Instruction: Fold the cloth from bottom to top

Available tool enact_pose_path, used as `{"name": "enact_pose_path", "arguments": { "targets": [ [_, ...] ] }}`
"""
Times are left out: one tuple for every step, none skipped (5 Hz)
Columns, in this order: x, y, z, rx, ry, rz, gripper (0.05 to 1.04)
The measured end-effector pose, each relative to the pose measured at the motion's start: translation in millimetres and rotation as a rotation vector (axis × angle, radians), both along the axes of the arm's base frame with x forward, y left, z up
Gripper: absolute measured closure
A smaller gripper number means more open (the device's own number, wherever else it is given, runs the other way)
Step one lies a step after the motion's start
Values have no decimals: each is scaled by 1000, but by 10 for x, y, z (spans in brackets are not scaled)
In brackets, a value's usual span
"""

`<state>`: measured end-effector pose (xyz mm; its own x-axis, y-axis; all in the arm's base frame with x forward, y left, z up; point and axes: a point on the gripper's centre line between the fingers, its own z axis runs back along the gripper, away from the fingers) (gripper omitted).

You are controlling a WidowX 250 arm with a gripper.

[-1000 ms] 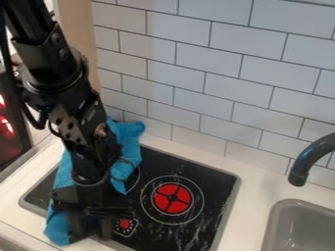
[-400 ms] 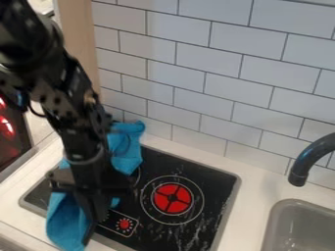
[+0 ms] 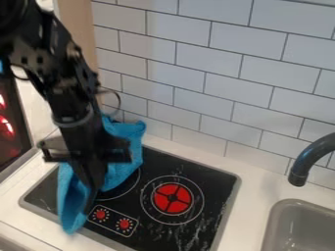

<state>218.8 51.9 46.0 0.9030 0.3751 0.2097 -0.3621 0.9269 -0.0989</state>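
Your gripper (image 3: 90, 202) hangs over the stove (image 3: 212, 179), its fingers drawn together and pinching the near part of the cloth (image 3: 73, 206). You have the cloth along the stove's left side in the view, its far end bunched by the wall (image 3: 196, 93), its near end drooping beside the knobs (image 3: 123, 224).

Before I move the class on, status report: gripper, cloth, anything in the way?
Gripper at the blue cloth's near part. Cloth draped across stove, not folded bottom to top. Faucet off right, likely clear.
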Motion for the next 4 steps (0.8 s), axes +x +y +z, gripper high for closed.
{"name": "enact_pose_path", "arguments": {
  "targets": [
    [137, 175, 194, -30, -34, 52, 1033],
    [339, 365, 376, -64, -66, 94, 1033],
    [570, 559, 432, -87, -68, 128, 1033],
    [754, 708, 395, -73, -64, 153, 1033]
  ]
}}
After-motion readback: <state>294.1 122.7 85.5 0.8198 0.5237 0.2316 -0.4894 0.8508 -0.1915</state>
